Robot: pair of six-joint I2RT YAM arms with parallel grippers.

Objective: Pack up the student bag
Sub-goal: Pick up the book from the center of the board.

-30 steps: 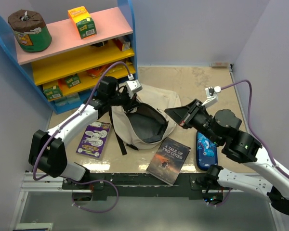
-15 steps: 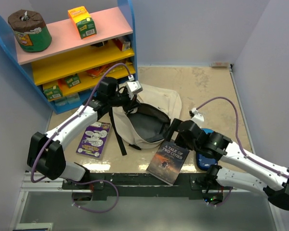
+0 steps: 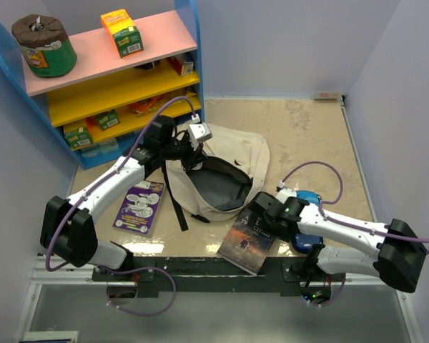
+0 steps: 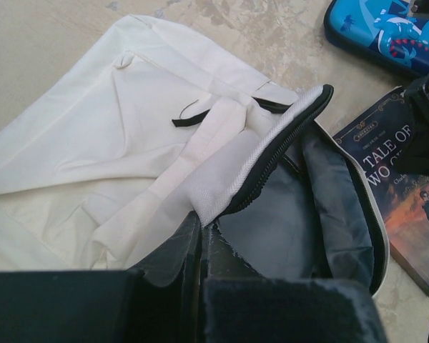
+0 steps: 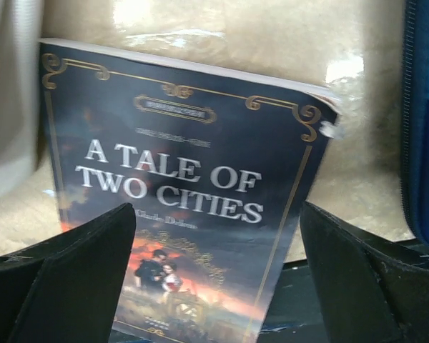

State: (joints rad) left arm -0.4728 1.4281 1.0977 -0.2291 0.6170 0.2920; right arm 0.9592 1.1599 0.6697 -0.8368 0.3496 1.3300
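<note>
The student bag (image 3: 243,146), cream fabric with a dark lining, lies mid-table with its mouth open toward the near edge. My left gripper (image 3: 194,156) is shut on the bag's zipper rim (image 4: 261,161) and holds that flap up; its fingertips (image 4: 204,227) pinch the white edge. A dark book titled "A Tale of Two Cities" (image 3: 243,249) lies just in front of the bag. My right gripper (image 3: 257,213) hovers low over the book (image 5: 186,179), open, with one finger (image 5: 79,264) on each side of the cover and nothing held.
A blue pencil case (image 3: 311,197) lies right of the book, partly under the right arm, and shows again as the blue pencil case (image 4: 382,32). A purple booklet (image 3: 139,206) lies left of the bag. The coloured shelf (image 3: 114,78) stands at the back left.
The right arm swung down from above the bag's right side to low over the book, and its jaws opened wide. The left gripper and the bag flap stayed put.
</note>
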